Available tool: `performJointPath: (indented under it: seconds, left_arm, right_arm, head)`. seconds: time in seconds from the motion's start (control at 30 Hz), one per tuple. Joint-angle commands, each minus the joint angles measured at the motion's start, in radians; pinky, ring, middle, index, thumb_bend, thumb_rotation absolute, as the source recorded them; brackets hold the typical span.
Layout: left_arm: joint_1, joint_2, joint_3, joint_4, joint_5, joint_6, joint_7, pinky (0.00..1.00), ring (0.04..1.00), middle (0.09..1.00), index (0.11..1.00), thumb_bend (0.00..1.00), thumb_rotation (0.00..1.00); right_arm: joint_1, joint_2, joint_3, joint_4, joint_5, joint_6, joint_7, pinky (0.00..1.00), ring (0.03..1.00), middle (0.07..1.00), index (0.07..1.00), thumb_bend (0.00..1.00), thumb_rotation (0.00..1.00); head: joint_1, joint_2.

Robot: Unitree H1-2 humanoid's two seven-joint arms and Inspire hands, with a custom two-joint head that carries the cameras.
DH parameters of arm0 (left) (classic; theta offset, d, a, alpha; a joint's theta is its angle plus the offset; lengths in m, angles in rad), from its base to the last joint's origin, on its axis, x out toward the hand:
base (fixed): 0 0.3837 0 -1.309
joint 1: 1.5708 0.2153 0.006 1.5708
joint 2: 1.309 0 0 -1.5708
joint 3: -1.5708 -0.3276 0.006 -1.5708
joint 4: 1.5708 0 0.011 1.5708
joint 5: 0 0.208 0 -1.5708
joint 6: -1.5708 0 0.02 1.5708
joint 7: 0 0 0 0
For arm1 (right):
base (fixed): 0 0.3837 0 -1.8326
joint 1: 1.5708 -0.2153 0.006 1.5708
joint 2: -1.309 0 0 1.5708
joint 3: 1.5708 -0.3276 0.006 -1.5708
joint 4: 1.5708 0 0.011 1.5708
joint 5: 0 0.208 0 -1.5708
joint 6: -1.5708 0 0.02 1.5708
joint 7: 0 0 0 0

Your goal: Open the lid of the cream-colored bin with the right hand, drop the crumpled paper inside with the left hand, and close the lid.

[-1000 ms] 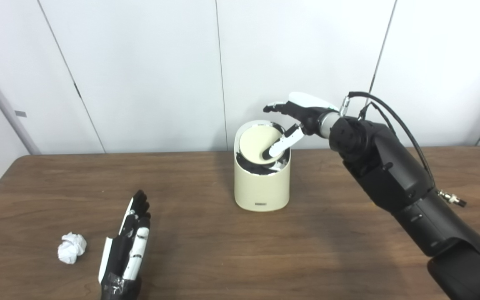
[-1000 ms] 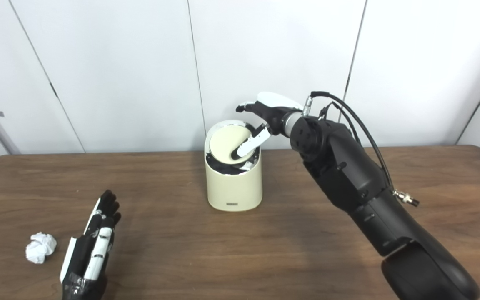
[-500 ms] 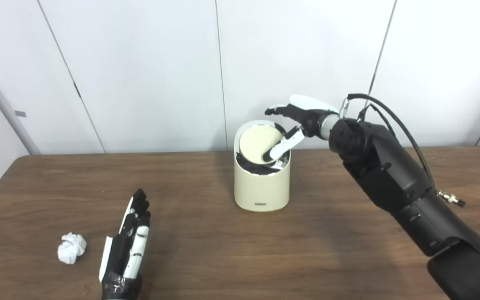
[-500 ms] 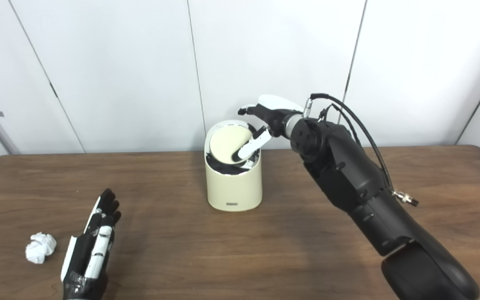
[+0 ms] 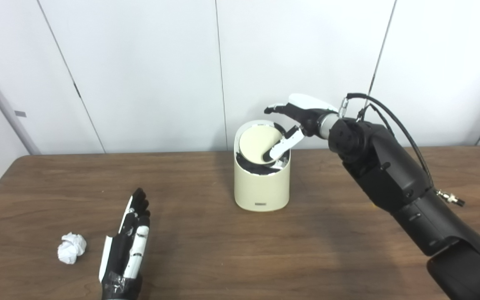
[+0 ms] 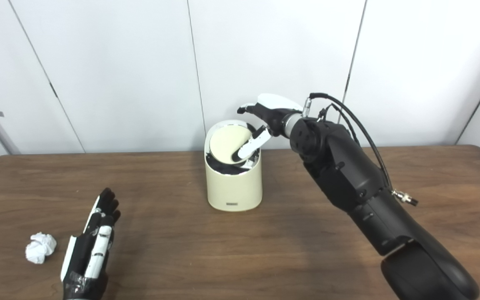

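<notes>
The bin's (image 5: 261, 185) dark inside is mostly hidden by the tilted round lid (image 5: 258, 145), and the left wrist is cut off at the frame's bottom. The smooth cream lid is pressed down by the right hand's (image 5: 296, 121) thumb, the other fingers spread above, nothing gripped. The crinkled white paper (image 5: 71, 248) lies on the wood-grain table (image 5: 306, 246), just beside the flat, open left hand (image 5: 127, 248)

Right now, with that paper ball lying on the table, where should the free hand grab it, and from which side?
Probably around its middle, coming from the right and above. The paper ball is a small, roundish crumple with no handle, lying loose on the table, so fingers closing around its sides should hold. The left hand lies open just to its right, apart from it, with nothing between them.
</notes>
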Motion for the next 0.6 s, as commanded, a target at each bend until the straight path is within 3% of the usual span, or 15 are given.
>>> performJointPath:
  seconds: [0.0,0.57]
  left_arm:
    - [0.065,-0.051,-0.031,0.115,-0.005,-0.011,0.006,1.00,1.000,0.998,1.000,0.34,0.73]
    - [0.073,-0.060,-0.030,0.097,-0.018,-0.001,0.009,1.00,1.000,1.000,0.998,0.34,0.73]
  right_arm:
    - [-0.057,-0.005,-0.004,-0.008,-0.014,-0.023,-0.023,0.96,0.940,0.937,0.905,0.85,0.42]
    - [-0.042,-0.004,0.021,0.005,-0.029,-0.054,-0.032,0.99,0.946,0.941,0.910,0.85,0.42]
  head:
    - [0.000,0.002]
    - [0.006,0.007]
